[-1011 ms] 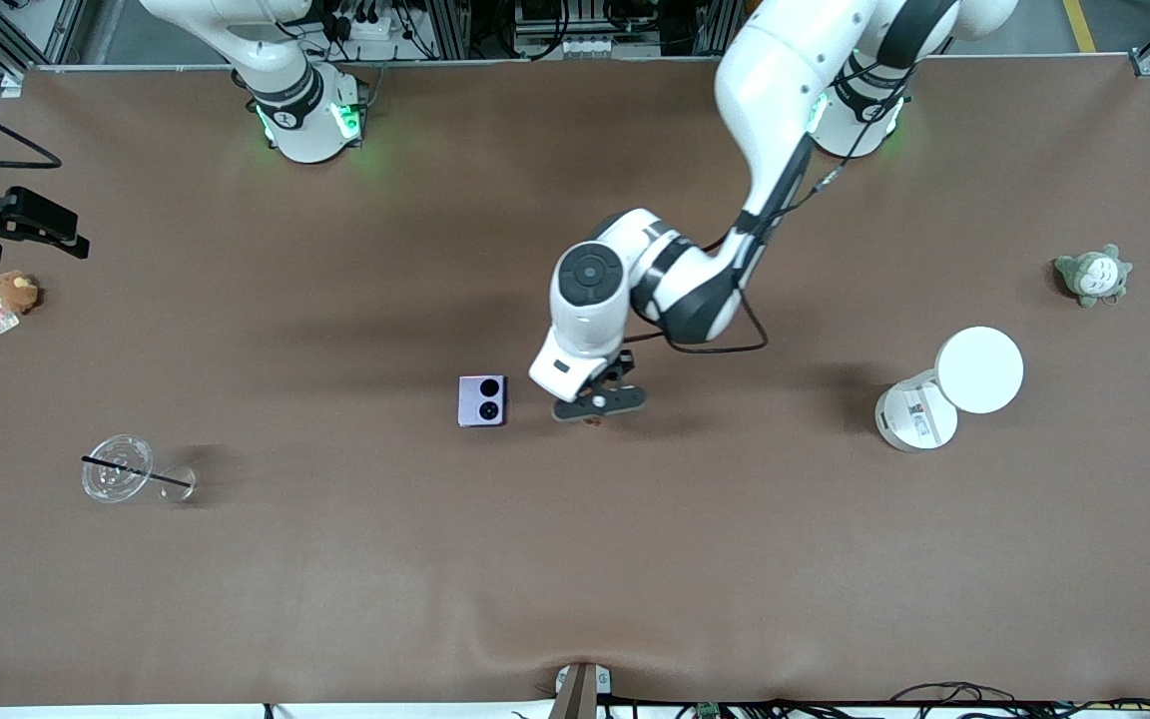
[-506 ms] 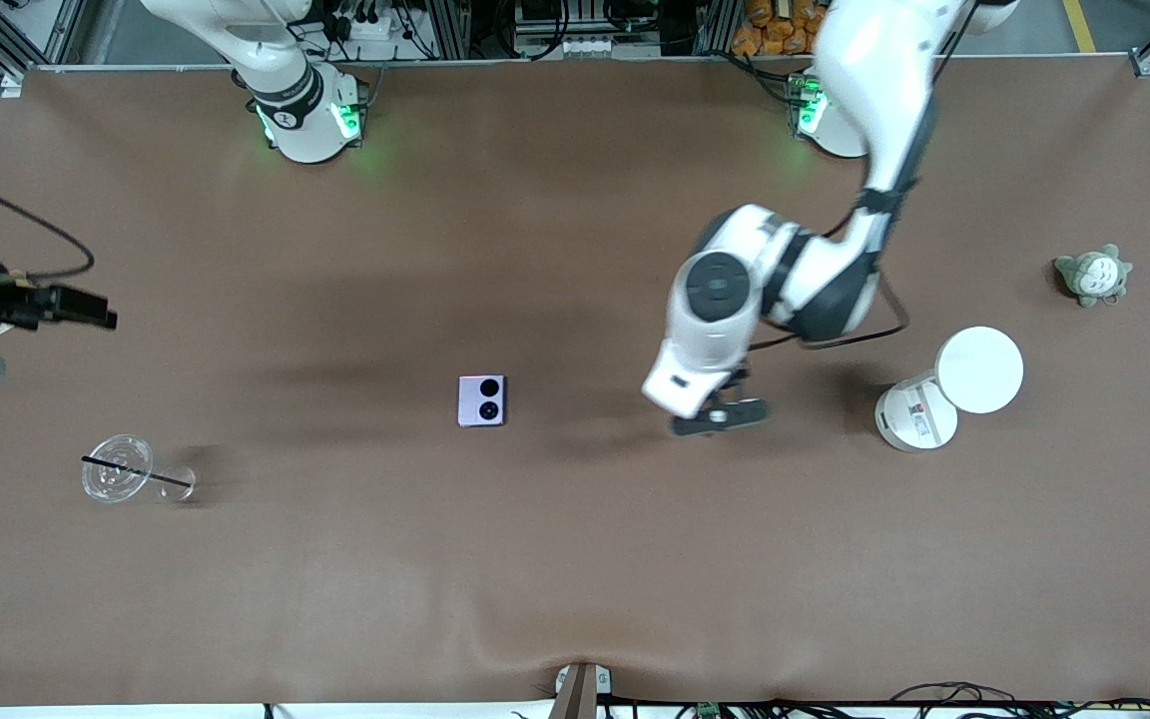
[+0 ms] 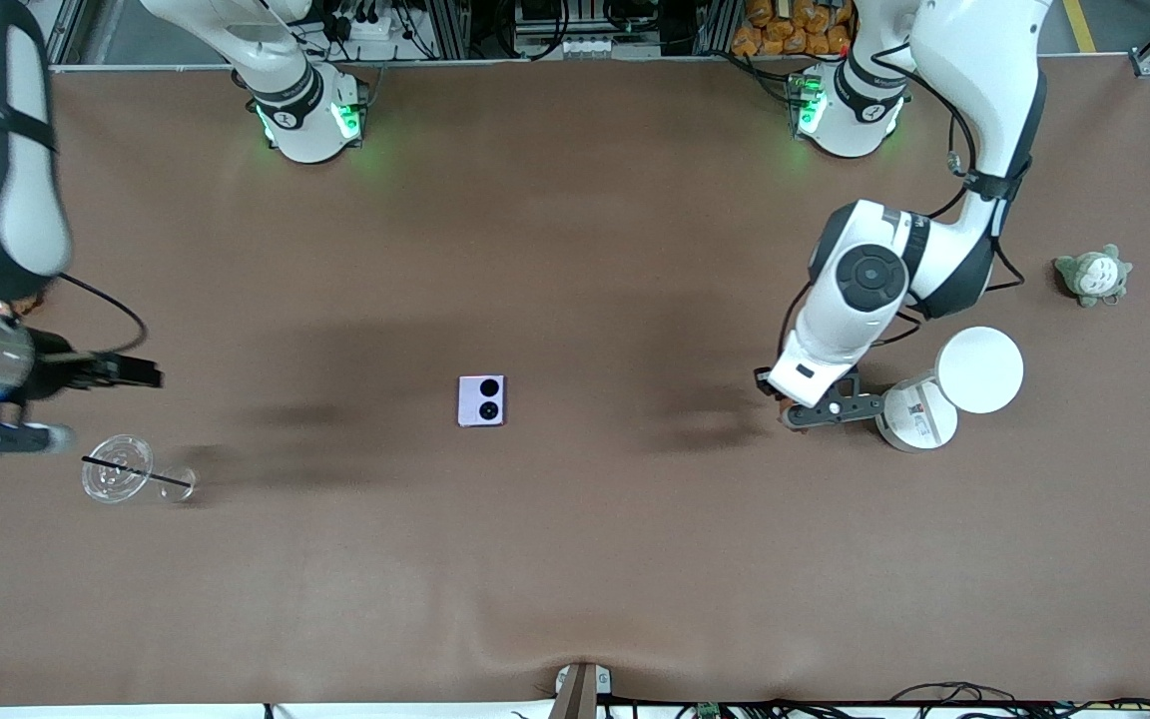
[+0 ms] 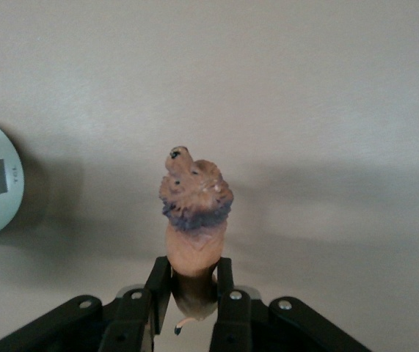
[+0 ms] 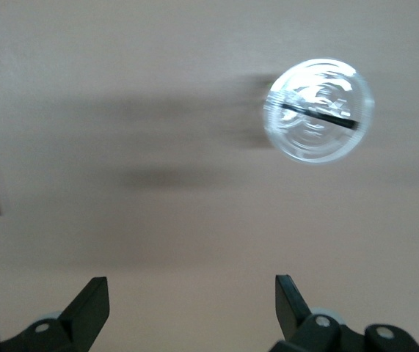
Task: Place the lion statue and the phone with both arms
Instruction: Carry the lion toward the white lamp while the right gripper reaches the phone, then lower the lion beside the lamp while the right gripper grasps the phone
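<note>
Aloft, left end effector [image 4: 187,308] pinches lion statue [image 4: 192,220]; apparently empty cup [image 5: 319,110].

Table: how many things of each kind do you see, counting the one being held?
Phone: 1
Lion statue: 1
Plush toys: 2
Clear cup: 1
White round things: 2
Total: 7

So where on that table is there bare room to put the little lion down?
The brown table lies bare between the phone and the left hand, which holds the lion statue, and all along the camera-side edge. It is crowded beside that hand: the white round device sits close. The right hand hangs open above the clear cup.
</note>
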Motion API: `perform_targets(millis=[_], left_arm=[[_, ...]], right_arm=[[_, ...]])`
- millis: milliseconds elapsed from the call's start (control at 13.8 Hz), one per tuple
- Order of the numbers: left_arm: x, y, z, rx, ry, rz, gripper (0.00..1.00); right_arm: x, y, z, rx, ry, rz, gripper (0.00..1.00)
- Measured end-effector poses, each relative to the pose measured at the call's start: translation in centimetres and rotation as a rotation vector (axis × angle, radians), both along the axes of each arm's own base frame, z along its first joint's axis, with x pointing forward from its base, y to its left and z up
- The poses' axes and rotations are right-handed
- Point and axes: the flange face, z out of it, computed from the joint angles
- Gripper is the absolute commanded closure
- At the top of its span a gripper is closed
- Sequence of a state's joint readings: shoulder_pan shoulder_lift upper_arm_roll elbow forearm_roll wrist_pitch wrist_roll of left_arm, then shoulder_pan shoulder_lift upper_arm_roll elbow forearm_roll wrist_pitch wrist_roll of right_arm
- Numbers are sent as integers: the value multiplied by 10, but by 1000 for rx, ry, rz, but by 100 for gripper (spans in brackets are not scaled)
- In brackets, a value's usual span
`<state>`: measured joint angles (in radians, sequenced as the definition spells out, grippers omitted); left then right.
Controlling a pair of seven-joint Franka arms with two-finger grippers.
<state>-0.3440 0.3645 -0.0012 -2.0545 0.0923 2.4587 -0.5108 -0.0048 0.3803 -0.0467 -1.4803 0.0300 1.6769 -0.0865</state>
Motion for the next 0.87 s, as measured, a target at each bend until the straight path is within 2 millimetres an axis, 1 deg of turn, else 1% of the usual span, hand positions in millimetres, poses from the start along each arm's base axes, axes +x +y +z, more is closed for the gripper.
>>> perform_targets(millis=[144, 217, 289, 361, 506, 578, 650, 722, 794, 867], left_arm=[[0, 33, -13, 6, 15, -32, 100], [1, 46, -15, 7, 17, -36, 100], [2, 54, -16, 6, 14, -43, 100], [3, 59, -18, 2, 4, -49, 100], [3, 64, -23, -3, -14, -80, 100], [3, 66, -27, -3, -18, -95, 100], [4, 70, -31, -4, -21, -101, 100], [6, 75, -34, -4, -22, -107, 100], [7, 80, -37, -4, -26, -117, 100], [8, 83, -41, -5, -31, -123, 100]], right_arm=[[13, 20, -16, -1, -44, 32, 0], [18, 40, -20, 3, -63, 62, 0], [19, 72, -25, 6, -66, 105, 0], [18, 114, -33, 7, -70, 132, 0], [14, 204, -52, 11, -123, 83, 0], [9, 242, -65, 15, -143, 52, 0], [3, 276, -80, 16, -154, 31, 0], [-3, 302, -96, 14, -156, 22, 0], [-11, 323, -113, 7, -145, 16, 0], [-17, 338, -131, -3, -127, 13, 0]])
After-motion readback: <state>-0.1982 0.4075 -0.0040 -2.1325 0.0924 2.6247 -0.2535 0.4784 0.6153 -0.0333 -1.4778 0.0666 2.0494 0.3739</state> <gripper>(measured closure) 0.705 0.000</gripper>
